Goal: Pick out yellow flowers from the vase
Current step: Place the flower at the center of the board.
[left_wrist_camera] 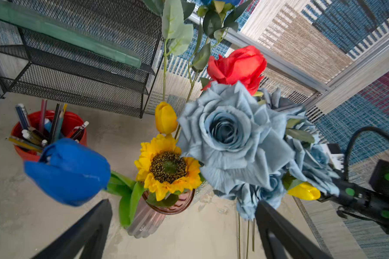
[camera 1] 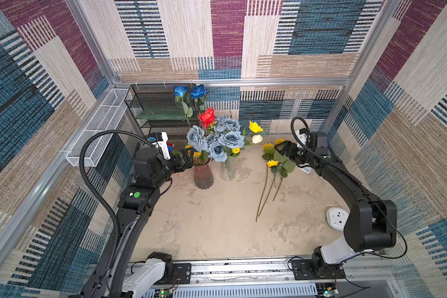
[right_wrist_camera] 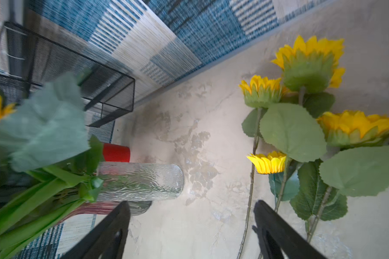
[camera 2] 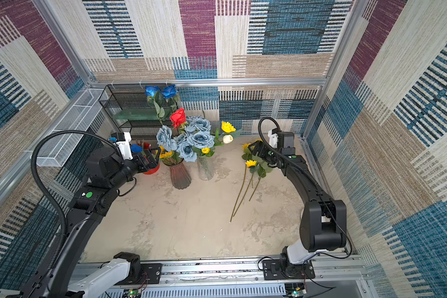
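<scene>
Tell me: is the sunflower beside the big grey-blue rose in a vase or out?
In: the left wrist view shows the sunflower sitting in the mouth of the pink ribbed vase.

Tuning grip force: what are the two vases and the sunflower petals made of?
Pink ribbed vase: probably tinted glass; translucent, glossy flutes.
Clear vase: rippled glass or acrylic; stems show through.
Sunflower petals: likely matte fabric; soft, crinkled edges.

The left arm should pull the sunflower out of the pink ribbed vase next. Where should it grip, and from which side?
Probably just under the head of the sunflower, at the rim, since the rest of its stem is hidden inside the pink vase. Come in from where the left gripper is: grey-blue roses crowd the other side.
</scene>
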